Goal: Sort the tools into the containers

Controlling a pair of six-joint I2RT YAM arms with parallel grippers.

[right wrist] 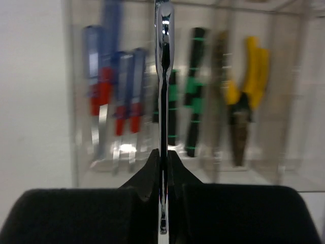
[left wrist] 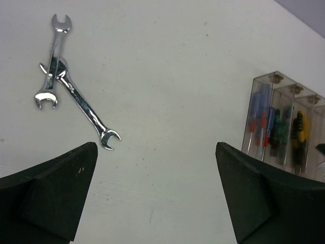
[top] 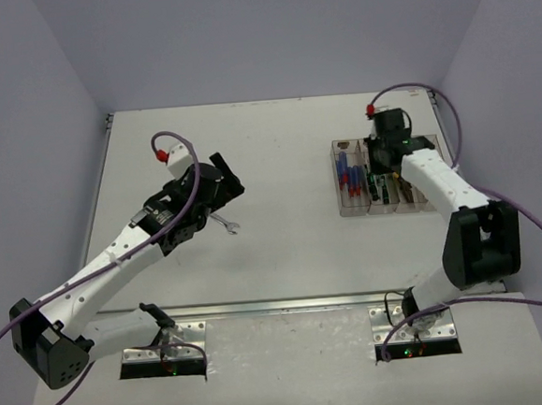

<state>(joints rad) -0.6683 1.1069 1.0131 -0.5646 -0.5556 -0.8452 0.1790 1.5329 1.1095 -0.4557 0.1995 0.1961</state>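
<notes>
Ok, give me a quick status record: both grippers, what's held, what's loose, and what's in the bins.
left gripper: open, empty, above the table
right gripper: shut on held wrench, above the bins
loose wrenches: two, crossed and touching, on the table near the left gripper
bin contents: blue-red screwdrivers, black-green screwdrivers, pliers, each kind in its own compartment
fourth compartment: cannot tell, hidden by the right arm
</notes>
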